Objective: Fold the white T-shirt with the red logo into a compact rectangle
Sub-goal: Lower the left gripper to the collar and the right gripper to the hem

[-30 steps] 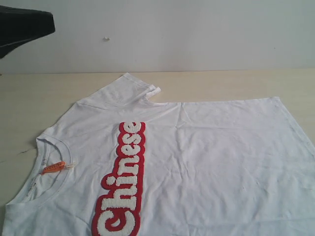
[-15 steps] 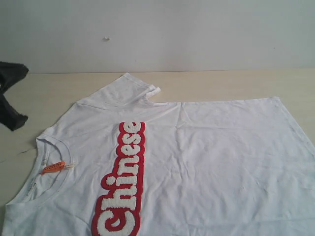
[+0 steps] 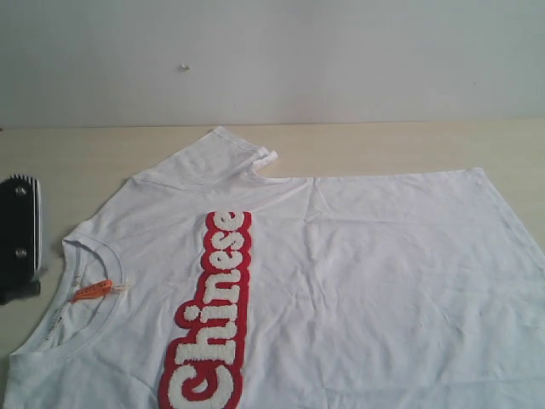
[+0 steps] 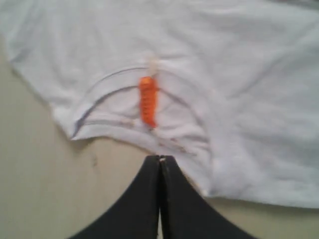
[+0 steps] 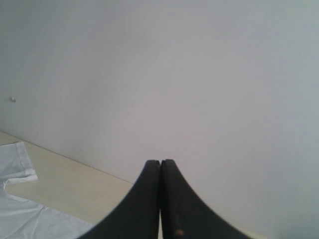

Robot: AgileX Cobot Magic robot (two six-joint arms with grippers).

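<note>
The white T-shirt (image 3: 366,281) lies spread flat on the table, front up, collar toward the left. Its red logo (image 3: 213,315) runs as a long strip of fuzzy white letters outlined in red. An orange neck tag (image 3: 92,290) sits inside the collar. My left gripper (image 3: 21,234) is low at the left edge, just off the collar. In the left wrist view this gripper (image 4: 160,158) is shut and empty, its tips at the collar rim below the orange tag (image 4: 148,101). My right gripper (image 5: 160,162) is shut, held up facing the wall, out of the exterior view.
The wooden table (image 3: 400,145) shows bare along the back beyond the shirt and at the left beside the collar. A pale wall (image 3: 341,60) stands behind it. One sleeve (image 3: 234,149) points toward the wall.
My left gripper has come down from the upper left corner toward the table beside the collar. The shirt has not moved.
</note>
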